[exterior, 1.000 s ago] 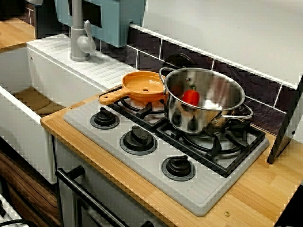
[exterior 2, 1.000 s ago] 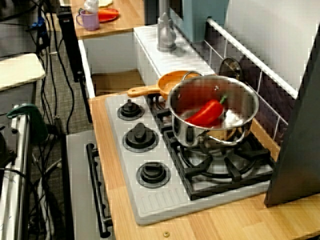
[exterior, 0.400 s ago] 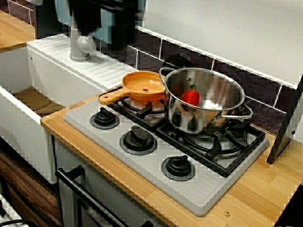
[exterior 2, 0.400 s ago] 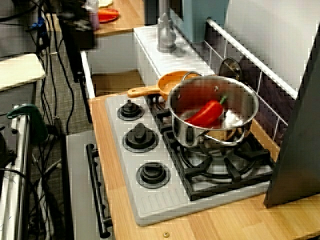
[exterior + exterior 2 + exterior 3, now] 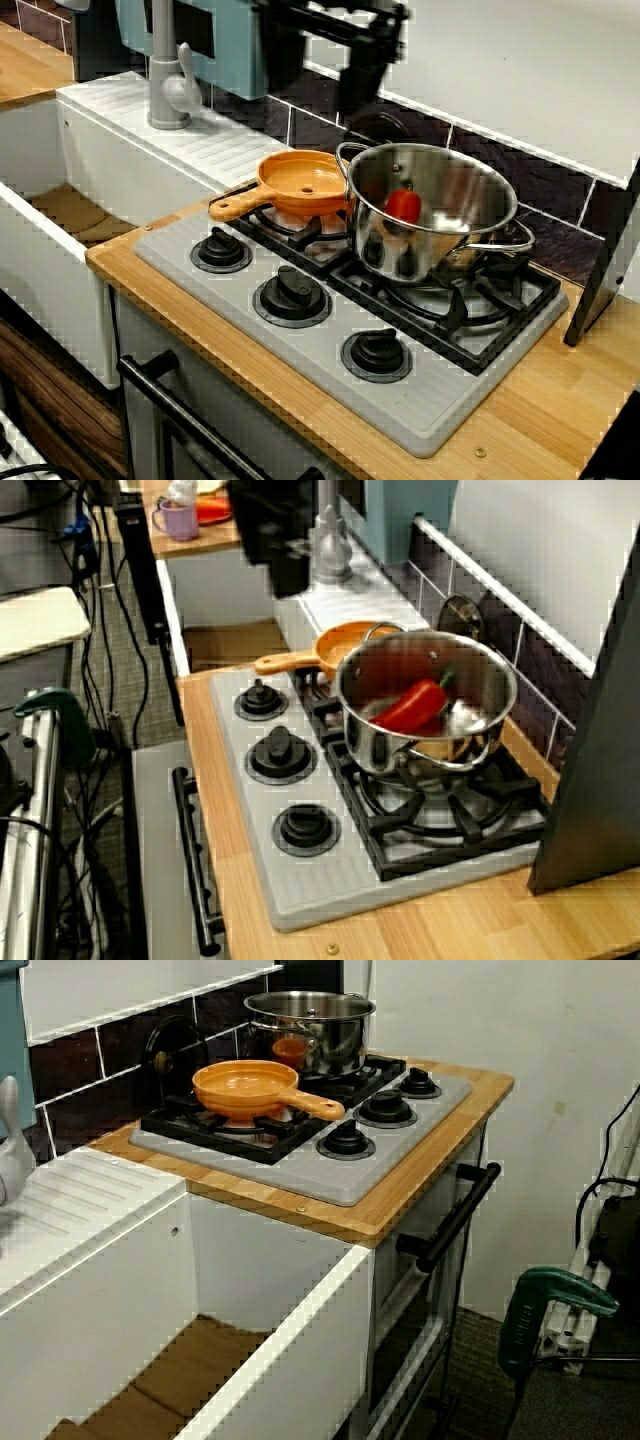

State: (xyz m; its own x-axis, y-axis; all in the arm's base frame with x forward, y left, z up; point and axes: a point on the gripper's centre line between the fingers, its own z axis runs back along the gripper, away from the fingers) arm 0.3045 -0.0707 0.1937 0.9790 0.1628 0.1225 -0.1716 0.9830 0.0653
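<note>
In the front view the white sink (image 5: 60,300) lies well left of the orange pan (image 5: 305,180), and the grey faucet (image 5: 168,80) stands behind and left of the pan on the ribbed drainboard. The gripper (image 5: 360,88) hangs in the air higher than the pan, well out from the dark tiled wall (image 5: 560,195) and well apart from the pan's bowl. It shows only as a dark smear, but the jaws are spread wide. In the view from the stove's end the gripper (image 5: 283,560) sits high and left of the pan (image 5: 350,640), near the faucet. The pan rests upright on the back-left burner of the stove (image 5: 330,370), its handle pointing left and forward past the grate. The view from the sink side shows the pan (image 5: 245,1082) with its handle tip near the closest knob. Three black knobs (image 5: 292,293) run in a row in front of the pan. Just right of the pan stands the steel pot (image 5: 400,250), taller than the pan and walling that side, its near handle arching over the pan's rim; a red pepper (image 5: 403,206) lies inside. Open room lies straight above the pan and to its left front. Well right of the pan, a dark panel (image 5: 605,270) leans at the end of the worktop (image 5: 540,410).
</note>
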